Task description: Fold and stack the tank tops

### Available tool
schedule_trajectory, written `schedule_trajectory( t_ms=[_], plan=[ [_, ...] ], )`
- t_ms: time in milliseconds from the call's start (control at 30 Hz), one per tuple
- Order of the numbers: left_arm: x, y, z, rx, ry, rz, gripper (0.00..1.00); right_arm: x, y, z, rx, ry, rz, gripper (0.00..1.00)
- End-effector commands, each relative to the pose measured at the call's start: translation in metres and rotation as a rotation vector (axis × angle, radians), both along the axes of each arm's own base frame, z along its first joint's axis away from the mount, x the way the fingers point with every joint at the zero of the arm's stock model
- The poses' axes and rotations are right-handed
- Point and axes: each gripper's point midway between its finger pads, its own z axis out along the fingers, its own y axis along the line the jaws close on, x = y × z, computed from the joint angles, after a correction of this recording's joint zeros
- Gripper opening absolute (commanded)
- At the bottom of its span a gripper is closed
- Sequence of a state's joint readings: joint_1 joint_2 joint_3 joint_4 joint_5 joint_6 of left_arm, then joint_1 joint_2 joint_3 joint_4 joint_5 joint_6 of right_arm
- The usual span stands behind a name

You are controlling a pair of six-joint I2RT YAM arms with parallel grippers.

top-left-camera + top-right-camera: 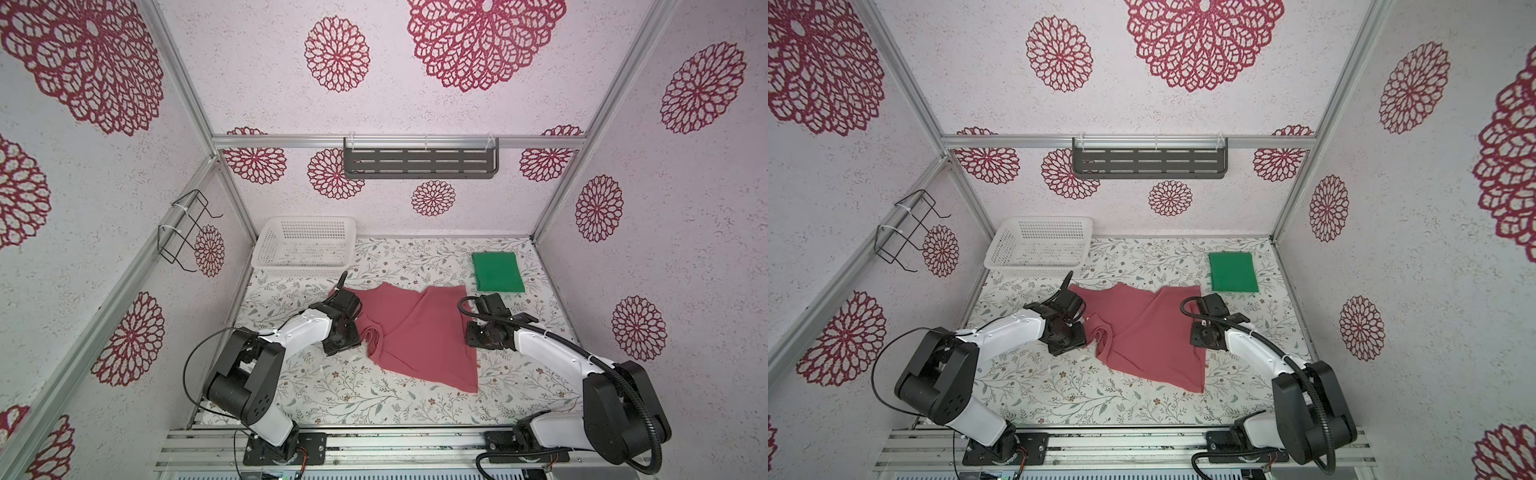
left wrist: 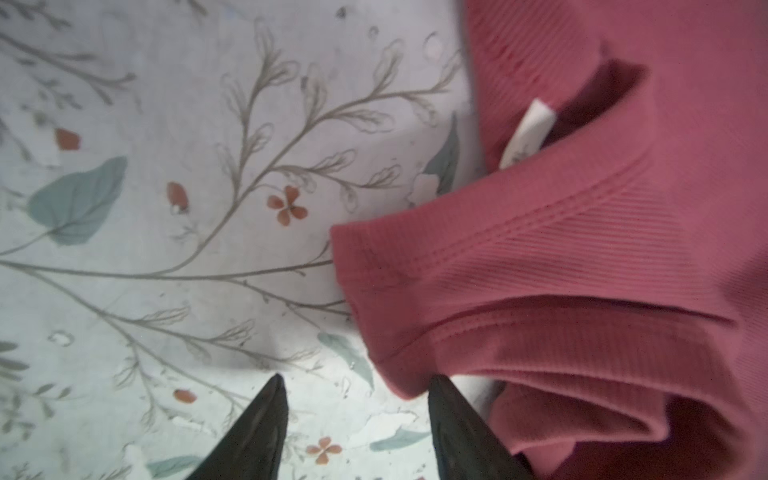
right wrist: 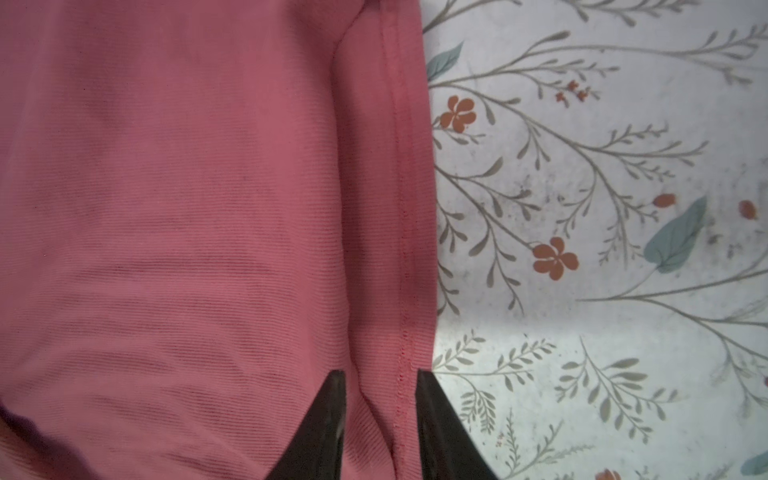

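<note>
The rose-red tank top (image 1: pixel 419 332) (image 1: pixel 1150 332) lies spread and rumpled mid-table. Its straps bunch at its left side and its hem runs along its right side. My left gripper (image 2: pixel 357 382) is open over bare cloth just beside a strap (image 2: pixel 415 266), with nothing between its fingers. In both top views the wrist hides its tips. My right gripper (image 3: pixel 379 374) is part open over the hem (image 3: pixel 409 208), not pinching any fabric. The green tank top (image 1: pixel 497 272) (image 1: pixel 1232 272) lies folded into a rectangle at the back right.
A white perforated basket (image 1: pixel 305 243) (image 1: pixel 1040 243) stands at the back left corner. A grey slotted shelf (image 1: pixel 419 162) hangs on the back wall and a wire rack (image 1: pixel 185 230) on the left wall. A white neck label (image 2: pixel 525 133) shows inside the red top.
</note>
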State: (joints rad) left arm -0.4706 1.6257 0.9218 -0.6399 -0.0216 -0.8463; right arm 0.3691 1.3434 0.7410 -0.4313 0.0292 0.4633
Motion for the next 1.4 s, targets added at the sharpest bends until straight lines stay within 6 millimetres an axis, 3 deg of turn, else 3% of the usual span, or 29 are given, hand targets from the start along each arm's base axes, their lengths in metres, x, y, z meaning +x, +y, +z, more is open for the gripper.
schedule_trajectory(
  t_ms=[0,100,233,300,400,800,900,1033,1133,1267,1367],
  plan=[
    [0.010,-0.002,0.000,0.020,-0.022,0.011,0.57,0.000,0.003,0.005,0.028,-0.022,0.009,0.32],
    [0.013,-0.003,-0.008,0.035,-0.002,0.004,0.47,0.000,0.004,0.003,0.033,-0.023,0.018,0.32],
    [0.013,-0.007,-0.016,0.033,0.019,0.001,0.11,0.000,0.005,0.005,0.043,-0.035,0.020,0.32],
    [0.009,-0.004,-0.017,0.041,0.031,0.006,0.02,0.001,0.006,0.007,0.045,-0.042,0.023,0.32],
    [-0.002,0.008,-0.011,0.085,0.051,0.013,0.00,0.003,0.007,0.011,0.044,-0.049,0.034,0.32],
    [-0.087,0.109,0.015,0.229,0.074,0.256,0.00,0.007,0.018,0.007,0.091,-0.057,0.062,0.32],
    [-0.097,0.128,0.020,0.236,0.035,0.334,0.11,0.007,0.019,0.005,0.093,-0.047,0.065,0.33],
    [-0.095,0.137,0.038,0.259,-0.025,0.367,0.45,0.002,0.015,0.004,0.081,-0.036,0.053,0.34],
    [-0.086,0.140,0.062,0.265,-0.086,0.371,0.62,0.003,0.013,0.006,0.080,-0.042,0.046,0.34],
    [-0.067,0.133,0.097,0.254,-0.159,0.323,0.65,0.006,0.027,0.008,0.141,-0.040,0.089,0.35],
    [-0.037,0.100,0.109,0.177,-0.196,0.236,0.61,0.008,0.045,0.002,0.214,-0.009,0.144,0.35]
  ],
)
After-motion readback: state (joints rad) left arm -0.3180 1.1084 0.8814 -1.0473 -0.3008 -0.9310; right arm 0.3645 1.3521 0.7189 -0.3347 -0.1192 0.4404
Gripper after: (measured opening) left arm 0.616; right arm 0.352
